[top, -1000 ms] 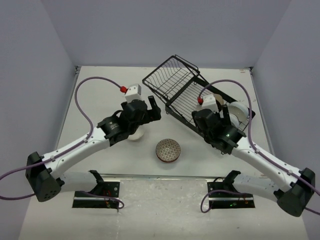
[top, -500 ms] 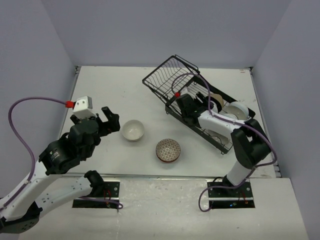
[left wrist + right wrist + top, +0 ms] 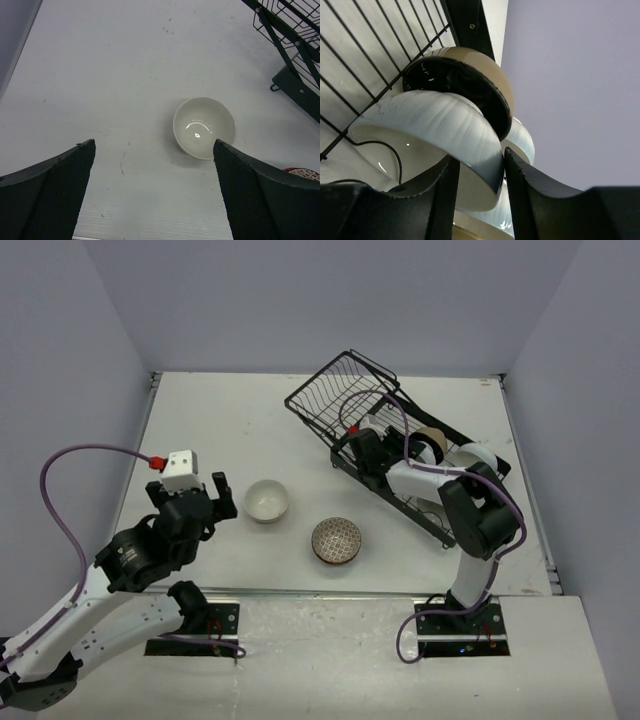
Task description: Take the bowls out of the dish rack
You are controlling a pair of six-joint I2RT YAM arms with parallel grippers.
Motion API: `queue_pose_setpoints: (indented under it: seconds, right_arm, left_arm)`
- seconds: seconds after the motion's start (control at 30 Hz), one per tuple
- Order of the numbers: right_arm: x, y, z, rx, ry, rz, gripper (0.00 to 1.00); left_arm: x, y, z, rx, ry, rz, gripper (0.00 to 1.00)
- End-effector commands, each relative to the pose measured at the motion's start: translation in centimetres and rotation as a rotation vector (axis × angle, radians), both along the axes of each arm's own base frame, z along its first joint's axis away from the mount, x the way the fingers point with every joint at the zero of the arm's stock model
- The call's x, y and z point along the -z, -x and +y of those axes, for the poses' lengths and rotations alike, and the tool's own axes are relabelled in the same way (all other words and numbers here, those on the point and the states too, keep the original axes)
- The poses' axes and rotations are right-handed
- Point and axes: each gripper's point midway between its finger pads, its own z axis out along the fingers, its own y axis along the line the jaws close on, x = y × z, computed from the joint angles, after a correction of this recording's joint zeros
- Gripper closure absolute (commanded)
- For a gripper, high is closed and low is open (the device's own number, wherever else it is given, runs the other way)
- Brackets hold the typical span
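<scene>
Closing on rim of pale bowl [image 3: 435, 125], right claw [image 3: 502, 167], obscured from above; left claw [image 3: 154, 145] wide, empty.

Bowls in white, brown and tan against a black rack.
White bowl [image 3: 267, 501] is plain; speckled bowl [image 3: 336, 540] is brown with pale dots; dish rack [image 3: 335, 400] is black wire; tan bowl [image 3: 495, 82] is glossy black inside; streaked bowl [image 3: 435, 125] is white with faint blue-grey marks.

"What's sitting on that flat white table [image 3: 200, 430]?"

"A large black wire dish rack [image 3: 340, 395], set askew at the far right. Nearer the middle there's a small plain white round bowl [image 3: 267, 501], mouth up, and near it on the right a brown speckled-pattern bowl [image 3: 336, 539]."

"Are they touching?"

"No, each stands apart, and neither touches the rack."
</scene>
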Motion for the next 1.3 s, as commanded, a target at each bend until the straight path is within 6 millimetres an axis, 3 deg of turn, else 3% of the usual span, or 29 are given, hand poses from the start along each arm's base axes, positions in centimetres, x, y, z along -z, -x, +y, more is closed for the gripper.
queue_pose_setpoints:
  seconds: [0.0, 0.23, 0.3, 0.47, 0.57, 0.77, 1.27]
  right_arm:
    - [-1.3, -1.0, 0.2, 0.009, -0.008, -0.084, 0.59]
    - [-1.8, -1.0, 0.0, 0.005, -0.002, -0.102, 0.70]
    - [-2.0, -1.0, 0.0, 0.006, -0.003, -0.111, 0.82]
    - [-2.9, -1.1, 0.0, 0.001, -0.006, -0.138, 0.88]
    - [-3.2, -1.0, 0.0, 0.001, -0.012, -0.148, 1.00]
    - [-4.0, -0.9, -0.2, 0.010, -0.024, -0.166, 1.00]
    - [-9.3, -0.8, -0.5, 0.002, -0.081, -0.338, 1.00]
  left_arm:
    - [-0.8, -0.3, 0.6, -0.020, -0.005, -0.047, 0.00]
    - [-0.8, -0.4, 0.4, -0.016, -0.007, -0.046, 0.00]
    - [-0.6, -0.5, 0.3, -0.015, -0.012, -0.040, 0.00]
    - [-0.6, -0.5, 0.3, -0.018, -0.016, -0.039, 0.00]
    - [-0.5, -0.5, 0.3, -0.016, -0.015, -0.039, 0.00]
    - [-0.4, -0.6, 0.1, -0.013, -0.021, -0.036, 0.00]
    - [-0.2, -0.7, 0.1, -0.014, -0.023, -0.034, 0.00]
